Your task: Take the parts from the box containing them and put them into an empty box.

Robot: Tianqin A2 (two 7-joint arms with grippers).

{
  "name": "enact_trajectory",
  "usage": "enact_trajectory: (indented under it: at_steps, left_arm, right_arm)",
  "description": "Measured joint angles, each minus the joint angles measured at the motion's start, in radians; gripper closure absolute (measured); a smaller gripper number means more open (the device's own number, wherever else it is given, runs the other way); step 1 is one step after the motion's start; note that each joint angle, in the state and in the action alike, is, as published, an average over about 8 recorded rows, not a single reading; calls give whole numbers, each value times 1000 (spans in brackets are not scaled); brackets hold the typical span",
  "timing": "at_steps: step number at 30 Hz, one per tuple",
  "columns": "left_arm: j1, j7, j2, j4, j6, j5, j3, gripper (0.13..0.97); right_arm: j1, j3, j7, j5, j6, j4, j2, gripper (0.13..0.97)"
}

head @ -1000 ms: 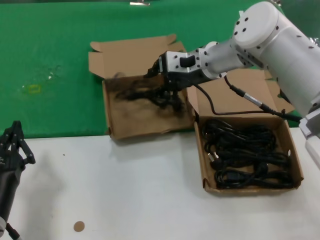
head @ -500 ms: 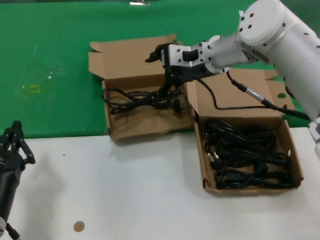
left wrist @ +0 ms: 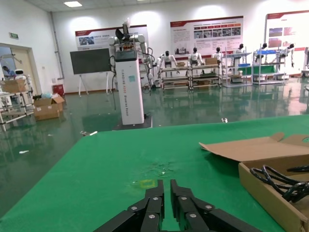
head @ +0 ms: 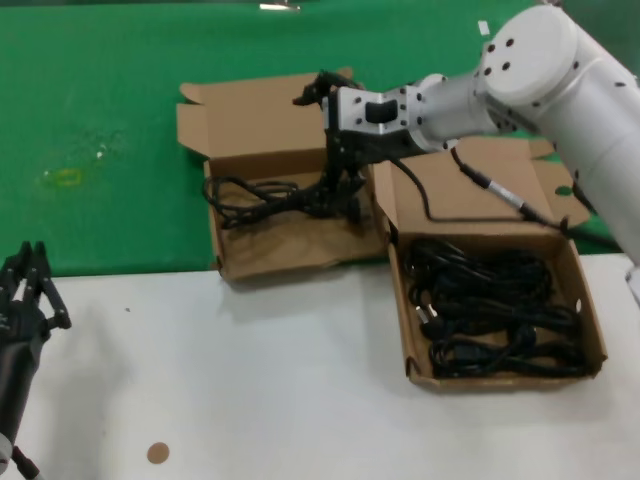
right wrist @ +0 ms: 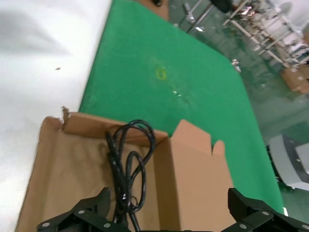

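Observation:
One black power cord (head: 265, 196) (right wrist: 126, 166) lies loosely coiled in the smaller cardboard box (head: 300, 252) (right wrist: 58, 169), along its back part. My right gripper (head: 322, 148) (right wrist: 167, 195) hangs just above that cord's right end, jaws wide open and nothing between them. To the right stands the larger box (head: 595, 325), which holds several more coiled cords (head: 490, 310). My left gripper (head: 27, 290) (left wrist: 166, 186) is parked at the table's near left corner, shut and holding nothing.
Both boxes straddle the line between the green mat (head: 100, 100) and the white table (head: 300, 400). The larger box's lid (head: 470, 205) lies open behind it, with my gripper cable (head: 490, 190) draped over it. A small brown disc (head: 158, 452) lies near the front.
The right gripper has let go of the cord, which now lies still in the smaller box, and has lifted up and slightly back. The left arm has not moved.

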Motion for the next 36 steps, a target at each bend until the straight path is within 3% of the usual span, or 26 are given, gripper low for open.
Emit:
enact_trajectory:
  at_steps: [4,7,16,24,28,36]
  left_arm:
    - [0,0,0,0,0,0,0,924]
    - [0,0,0,0,0,0,0,917]
    - [0,0,0,0,0,0,0,817]
    - [0,0,0,0,0,0,0,646]
    - [0,0,0,0,0,0,0,646]
    - [0,0,0,0,0,0,0,421]
  right_arm:
    - [-50,23,11,21,34,41,5,296]
    - [-96,43,22,40,66,78,9,251]
    - [-249,112,56,104,170,203,24,159]
    - [-386,174,87,161,264,316,37,129]
    - [-455,205,102,190,312,372,44,129]
    - [-593,267,133,247,406,485,57,129]
